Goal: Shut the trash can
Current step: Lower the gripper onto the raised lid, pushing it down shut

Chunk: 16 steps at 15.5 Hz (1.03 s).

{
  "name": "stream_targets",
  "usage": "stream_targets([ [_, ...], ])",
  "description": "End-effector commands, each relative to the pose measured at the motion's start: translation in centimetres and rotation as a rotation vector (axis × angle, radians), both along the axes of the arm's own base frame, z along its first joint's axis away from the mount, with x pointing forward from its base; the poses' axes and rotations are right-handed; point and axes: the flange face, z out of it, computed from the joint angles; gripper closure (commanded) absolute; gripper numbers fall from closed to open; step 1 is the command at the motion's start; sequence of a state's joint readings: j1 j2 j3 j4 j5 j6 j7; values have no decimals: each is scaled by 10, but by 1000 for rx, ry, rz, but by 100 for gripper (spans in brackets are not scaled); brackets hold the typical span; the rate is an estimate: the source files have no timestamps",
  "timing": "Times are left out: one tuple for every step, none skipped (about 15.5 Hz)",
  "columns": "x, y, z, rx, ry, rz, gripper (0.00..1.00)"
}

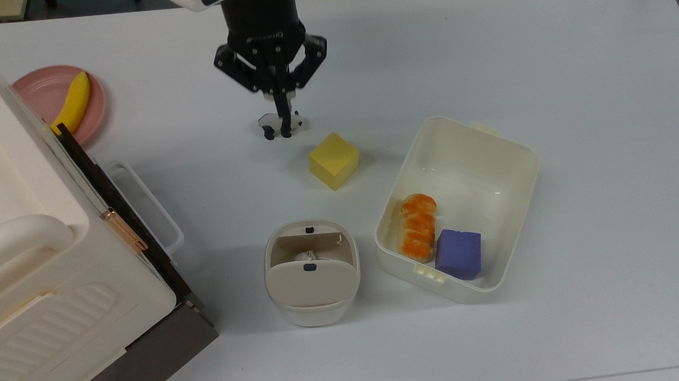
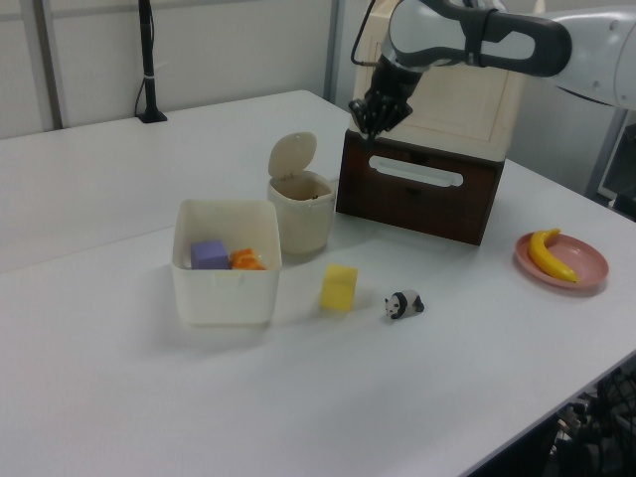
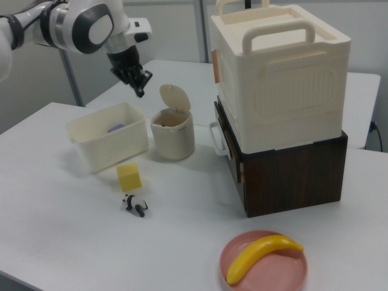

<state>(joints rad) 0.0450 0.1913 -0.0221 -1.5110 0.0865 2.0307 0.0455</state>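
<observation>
Trash can: cream body, beige lid, black button. Cube: yellow. Block: purple. Panda figure: black-and-white. Plate: pink. Desk: white.

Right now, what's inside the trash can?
The lid stands open. The trash can holds something small and pale, maybe crumpled paper. The raised lid covers the rest of the inside.
</observation>
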Motion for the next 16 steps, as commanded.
stream_targets([
  [61, 5, -13, 2, -208, -22, 100],
  [74, 16, -23, 6, -268, -37, 100],
  [84, 18, -32, -9, -332, -63, 100],
  [94, 21, -41, -33, -392, -84, 100],
  [100, 30, -48, -55, -442, -93, 100],
  [105, 34, -52, -82, -481, -96, 100],
  [108, 41, -56, -102, -504, -91, 100],
  [110, 46, -58, -113, -518, -87, 100],
  [112, 48, -56, -119, -527, -84, 100],
  [115, 50, -60, -121, -528, -80, 100],
  [118, 51, -63, -123, -528, -79, 100],
  [120, 51, -70, -132, -520, -73, 100],
  [120, 52, -70, -146, -522, -64, 100],
  [120, 53, -72, -155, -517, -58, 100],
  [119, 53, -75, -159, -511, -56, 100],
  [119, 52, -77, -161, -502, -56, 100],
])
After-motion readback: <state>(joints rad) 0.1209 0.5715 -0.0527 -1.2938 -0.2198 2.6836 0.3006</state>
